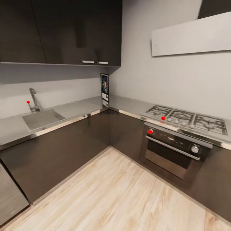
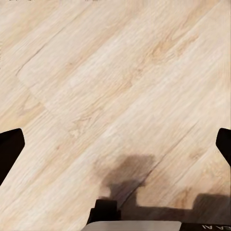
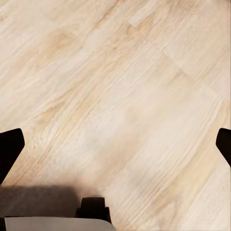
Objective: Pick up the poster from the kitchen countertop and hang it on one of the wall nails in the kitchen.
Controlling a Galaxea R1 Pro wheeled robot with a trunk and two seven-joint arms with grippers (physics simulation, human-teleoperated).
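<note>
Poster (image 1: 105,89) lettering too small to read; partial upside-down letters on left arm body (image 2: 211,226), illegible.

A corner kitchen is seen. Pale grey walls (image 1: 154,80) are met by dark upper cabinets (image 1: 64,32) and dark brown lower cabinets (image 1: 73,144). A built-in oven (image 1: 173,150) is set below a gas hob (image 1: 186,118). Light wood plank flooring (image 1: 122,195) is laid throughout.

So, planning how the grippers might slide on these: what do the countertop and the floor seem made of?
The kitchen countertop looks like smooth grey brushed metal or laminate, with a shiny metallic front edge. The floor looks like pale wood planks, with grain lines and plank seams showing, matte; it could be laminate.
</note>
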